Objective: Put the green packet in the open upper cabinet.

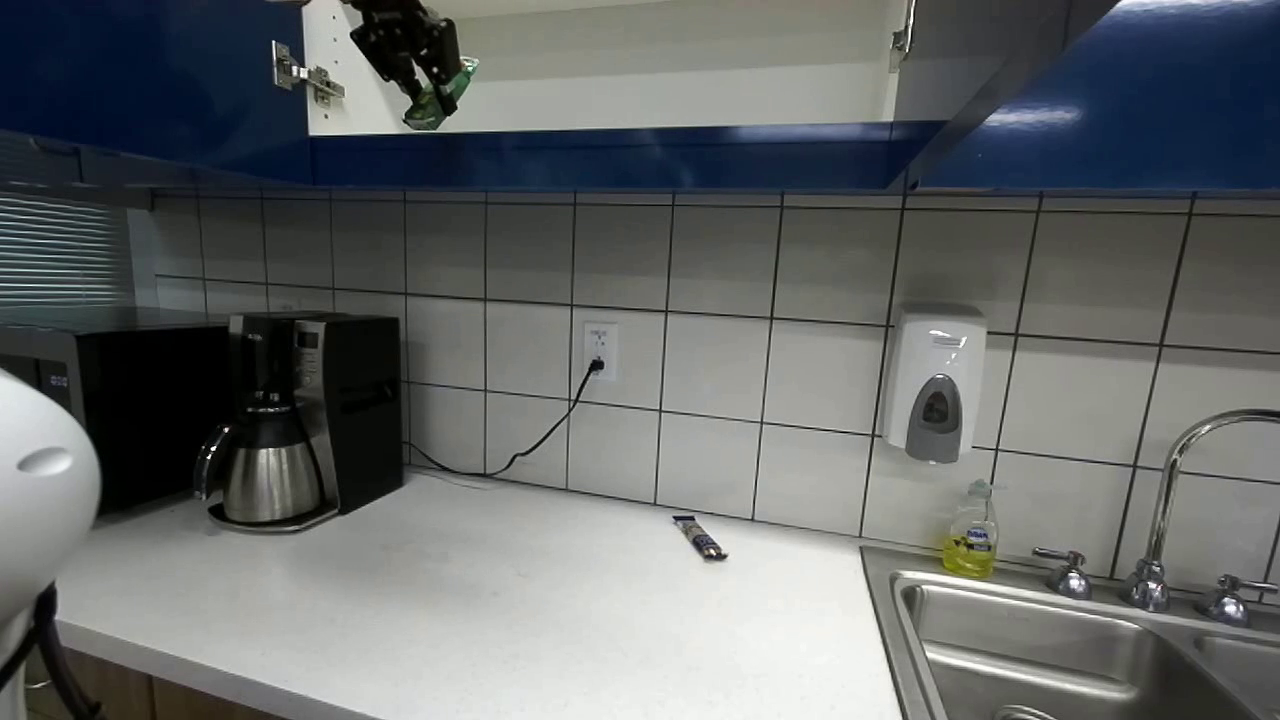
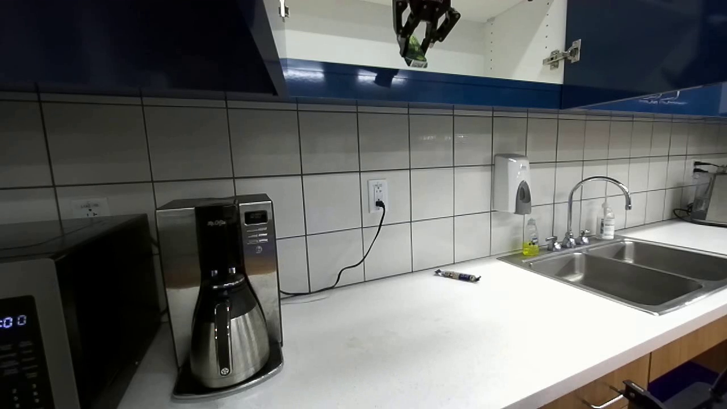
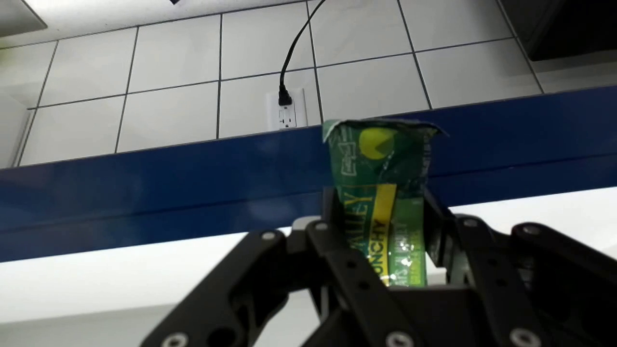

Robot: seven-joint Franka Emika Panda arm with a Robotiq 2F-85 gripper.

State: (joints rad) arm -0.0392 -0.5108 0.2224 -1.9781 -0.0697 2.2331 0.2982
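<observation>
Jaws clamped snugly on the green packet (image 3: 381,205), right by the cabinet (image 1: 640,157); only wrist view gets readable lettering (image 3: 380,246).

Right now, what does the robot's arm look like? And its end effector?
The bit of arm showing in an exterior view is white, smooth and rounded, with an oval dent and dark cables just below. The end effector is black, with jointed fingers and silvery round bolts.

Both exterior views face wall (image 1: 720,360) and open cabinet (image 1: 620,100).
</observation>
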